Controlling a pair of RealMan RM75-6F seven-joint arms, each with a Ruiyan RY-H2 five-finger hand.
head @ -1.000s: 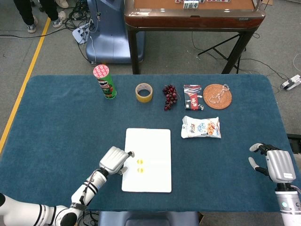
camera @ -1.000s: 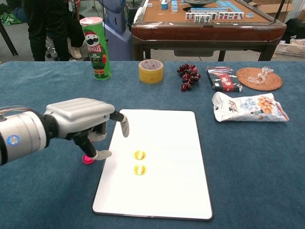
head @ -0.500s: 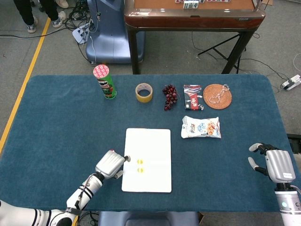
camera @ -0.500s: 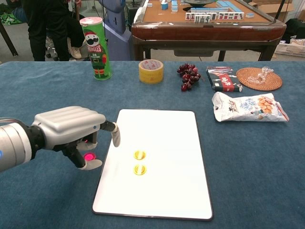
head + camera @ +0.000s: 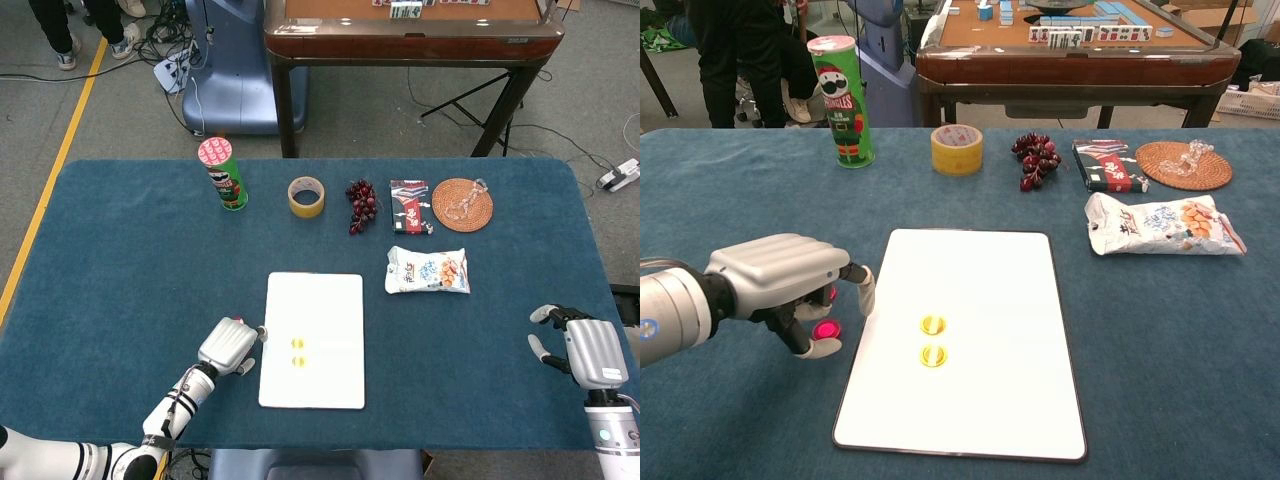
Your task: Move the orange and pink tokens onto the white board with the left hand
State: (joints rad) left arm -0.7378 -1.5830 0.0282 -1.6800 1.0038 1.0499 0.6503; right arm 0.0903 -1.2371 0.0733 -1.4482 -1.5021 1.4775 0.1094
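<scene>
Left hand [image 5: 780,285] hovers over the pink token [image 5: 825,329], fingers curled around but grip unconfirmed, token on the cloth just left of the white board [image 5: 980,400] where two orange tokens [image 5: 932,324] sit; risk: thin disc slips.

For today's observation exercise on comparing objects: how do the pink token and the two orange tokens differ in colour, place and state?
The small round pink token is bright pink; the two small round orange tokens are yellow-orange. The pink token lies on the blue tablecloth just left of the flat white board; the orange tokens lie on that board. The left robot hand hangs over the pink token; nothing is near the orange ones. All are small, flat discs.
</scene>
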